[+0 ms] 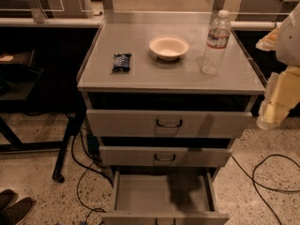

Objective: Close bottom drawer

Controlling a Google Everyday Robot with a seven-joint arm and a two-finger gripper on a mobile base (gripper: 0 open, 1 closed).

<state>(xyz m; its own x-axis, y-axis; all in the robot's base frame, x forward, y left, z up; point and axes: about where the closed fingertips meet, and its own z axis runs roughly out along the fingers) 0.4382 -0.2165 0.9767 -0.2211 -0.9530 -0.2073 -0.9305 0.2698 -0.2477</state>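
The bottom drawer (161, 193) is pulled far out of the grey cabinet. Its flat, empty tray interior faces up, and its front panel (164, 218) lies at the lower edge of the view, with the handle cut off. The mid-width drawer (165, 156) and the widest top drawer (168, 123) sit above it, each with a dark loop handle and each out a little. My gripper (280, 95) shows as white and yellowish parts at the right edge, beside the cabinet's right side, higher than its top, apart from the bottom drawer.
On the cabinet top (140, 74) lie a dark snack packet (122, 62), a white bowl (168, 47) and a clear water bottle (214, 43). Black cables (262, 172) run over the speckled floor on both sides. A table leg (65, 144) and shoes (14, 207) are at the left.
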